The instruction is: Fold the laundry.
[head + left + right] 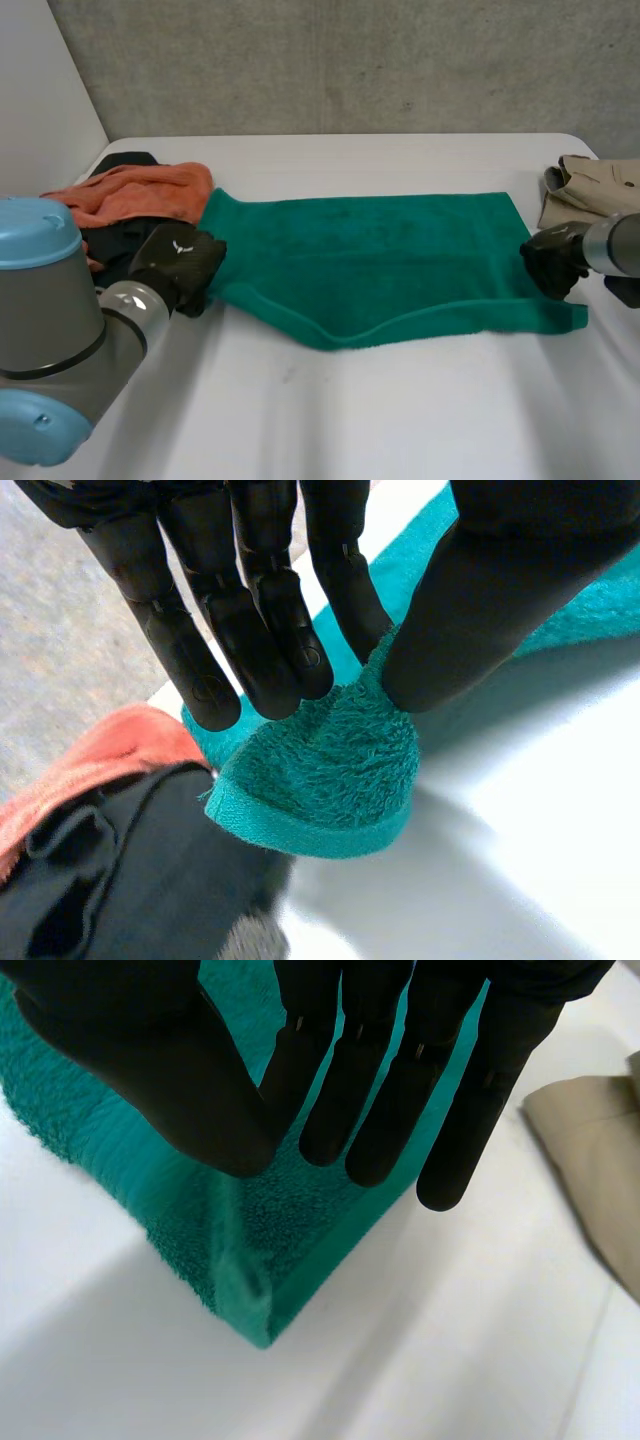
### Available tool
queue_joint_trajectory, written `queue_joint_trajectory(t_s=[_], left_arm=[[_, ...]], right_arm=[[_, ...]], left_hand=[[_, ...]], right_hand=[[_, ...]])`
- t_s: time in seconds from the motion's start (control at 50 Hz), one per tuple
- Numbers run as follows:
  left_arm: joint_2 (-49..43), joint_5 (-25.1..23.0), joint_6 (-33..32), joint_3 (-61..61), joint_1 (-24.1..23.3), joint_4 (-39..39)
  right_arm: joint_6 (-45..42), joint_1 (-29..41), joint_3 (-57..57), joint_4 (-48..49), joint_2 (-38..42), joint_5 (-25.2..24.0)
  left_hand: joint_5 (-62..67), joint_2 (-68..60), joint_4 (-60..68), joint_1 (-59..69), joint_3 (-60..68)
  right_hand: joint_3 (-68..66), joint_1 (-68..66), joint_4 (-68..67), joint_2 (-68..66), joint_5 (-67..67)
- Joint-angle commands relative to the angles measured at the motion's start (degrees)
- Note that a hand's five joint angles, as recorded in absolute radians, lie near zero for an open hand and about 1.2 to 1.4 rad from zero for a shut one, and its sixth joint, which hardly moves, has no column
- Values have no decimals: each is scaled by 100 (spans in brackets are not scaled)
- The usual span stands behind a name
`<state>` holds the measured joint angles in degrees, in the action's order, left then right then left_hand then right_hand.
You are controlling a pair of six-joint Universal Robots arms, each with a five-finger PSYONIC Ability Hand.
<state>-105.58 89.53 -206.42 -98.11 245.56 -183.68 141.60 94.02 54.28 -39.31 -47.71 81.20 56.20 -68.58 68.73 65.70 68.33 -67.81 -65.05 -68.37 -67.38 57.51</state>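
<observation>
Head view: green towel (380, 250) lay flat across middle of white table (400, 420). Left hand (185, 265) at its near left corner, right hand (555, 262) at near right corner, probably set to lift near edge for fold. Orange cloth (135, 195) and black garment (115, 245) at table's left edge, beige garment (590, 190) at right edge.
Left wrist view: thumb pinched towel corner against finger.
Right wrist view: thumb closed on towel against straight fingers (400, 1100), ridge of cloth pulled up.

I saw the white desk (400, 420) carrying a green towel (380, 260) spread lengthwise across its middle. At the far left lay an orange cloth (130, 192) heaped over a black garment (120, 245), touching the towel's end. A beige garment (590, 190) sat near the towel's right end.
</observation>
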Motion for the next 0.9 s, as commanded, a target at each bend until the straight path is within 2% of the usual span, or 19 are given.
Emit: queue_joint_trajectory(t_s=[0.02, 0.08, 0.18, 0.28, 0.3, 0.4, 0.52, 0.68, 0.9], left_arm=[[538, 82, -276, -138, -52, 1446], [898, 65, -311, -322, -105, 2342], [1118, -23, -337, -578, -140, 2820], [1119, -49, -346, -631, -35, 2109], [1084, -23, -355, -596, -9, 1873], [663, 100, -337, -246, 0, 1256], [82, 284, -285, 484, 9, 1273], [-788, 592, -127, 1556, 62, 1361], [-1746, 1093, -83, 2638, 9, 1984]], right_arm=[[-483, -261, 1057, 11, -1090, -315], [-1525, -558, 2013, -164, -1713, -526], [-2637, -814, 2789, -201, -2207, -702], [-1910, -876, 2878, 721, -2287, -948], [-1534, -894, 2887, 984, -2304, -1009], [-548, -903, 2983, 1250, -2366, -1290], [-440, -894, 3528, 1469, -2568, -1695], [-704, -885, 4275, 2058, -2682, -1836], [-686, -885, 4829, 2884, -2603, -2003]], left_hand=[[1380, -1142, 1127, 1430, 1167], [1380, -1142, 1127, 1430, 1167], [1380, -1142, 1127, 1430, 1167], [1380, -1142, 1127, 1430, 1167], [1380, -1142, 1127, 1430, 1167], [1380, -1142, 1127, 1430, 1167], [1380, -1142, 1127, 1430, 1167], [1380, -1142, 1127, 1430, 1167], [1380, -1142, 1127, 1430, 1167]], right_hand=[[-1219, -1495, -1163, -1262, 1249], [-1219, -1495, -1163, -1262, 1249], [-1219, -1495, -1163, -1262, 1249], [-1219, -1495, -1163, -1262, 1249], [1131, 855, 1188, 1088, -1101], [3521, 3245, 3578, 3479, -3492], [4300, 4024, 4357, 4258, -4271], [4283, 4007, 4340, 4241, -4254], [4384, 4108, 4441, 4342, -4355]])
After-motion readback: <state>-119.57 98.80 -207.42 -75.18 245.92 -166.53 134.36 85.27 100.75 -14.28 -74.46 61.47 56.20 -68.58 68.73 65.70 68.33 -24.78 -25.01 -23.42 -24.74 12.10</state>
